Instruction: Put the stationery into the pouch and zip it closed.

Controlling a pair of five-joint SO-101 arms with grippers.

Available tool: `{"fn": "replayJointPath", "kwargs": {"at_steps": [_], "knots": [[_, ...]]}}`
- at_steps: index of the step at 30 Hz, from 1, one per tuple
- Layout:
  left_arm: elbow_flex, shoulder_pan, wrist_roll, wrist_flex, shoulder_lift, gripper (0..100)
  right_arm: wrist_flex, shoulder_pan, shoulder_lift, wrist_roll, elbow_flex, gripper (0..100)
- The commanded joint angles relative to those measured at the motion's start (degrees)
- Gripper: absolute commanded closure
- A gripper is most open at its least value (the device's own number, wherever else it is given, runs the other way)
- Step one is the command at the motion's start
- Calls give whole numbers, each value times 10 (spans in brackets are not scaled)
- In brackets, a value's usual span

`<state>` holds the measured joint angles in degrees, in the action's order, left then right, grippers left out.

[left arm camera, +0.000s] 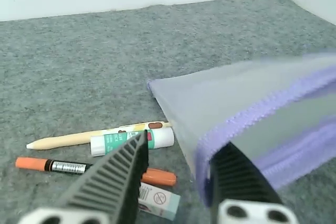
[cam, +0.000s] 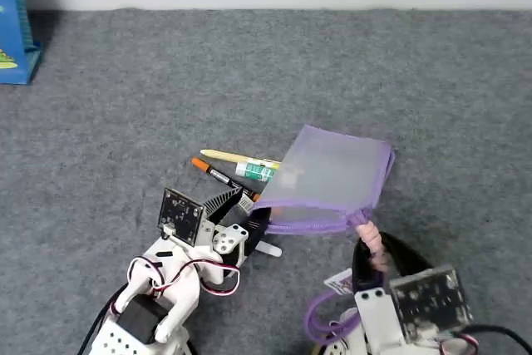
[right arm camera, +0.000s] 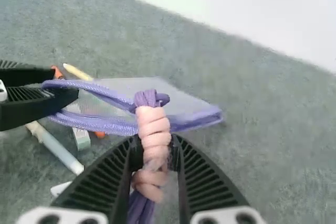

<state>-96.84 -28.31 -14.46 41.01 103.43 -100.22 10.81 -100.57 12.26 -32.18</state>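
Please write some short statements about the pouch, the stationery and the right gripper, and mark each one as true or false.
1. The right gripper is shut on the pink pull cord that hangs from the pouch. True.
2. The orange marker is already inside the pouch. False: it lies on the grey table, outside the pouch.
3. The glue stick lies right beside the cream pen. True.
4. The pouch is green and opaque. False: it is purple and translucent.
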Motion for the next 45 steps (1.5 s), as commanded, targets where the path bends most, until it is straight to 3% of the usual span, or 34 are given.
{"fn": "replayJointPath", "kwargs": {"at_steps": [1,12,17,25,35,40,45], "knots": [[4,-3,8,2,4,834,-15,4,0,0,39,991],[4,-4,7,19,3,845,-15,5,0,0,38,991],[4,-4,5,30,5,993,-13,5,0,0,40,983],[66,4,-29,30,6,989,-19,0,-20,-41,40,690],[221,140,-42,46,5,989,-23,0,-29,-33,36,751],[313,214,14,130,4,989,-23,0,-2,-35,36,753],[387,245,23,251,3,989,-23,-1,64,-38,25,754]]}}
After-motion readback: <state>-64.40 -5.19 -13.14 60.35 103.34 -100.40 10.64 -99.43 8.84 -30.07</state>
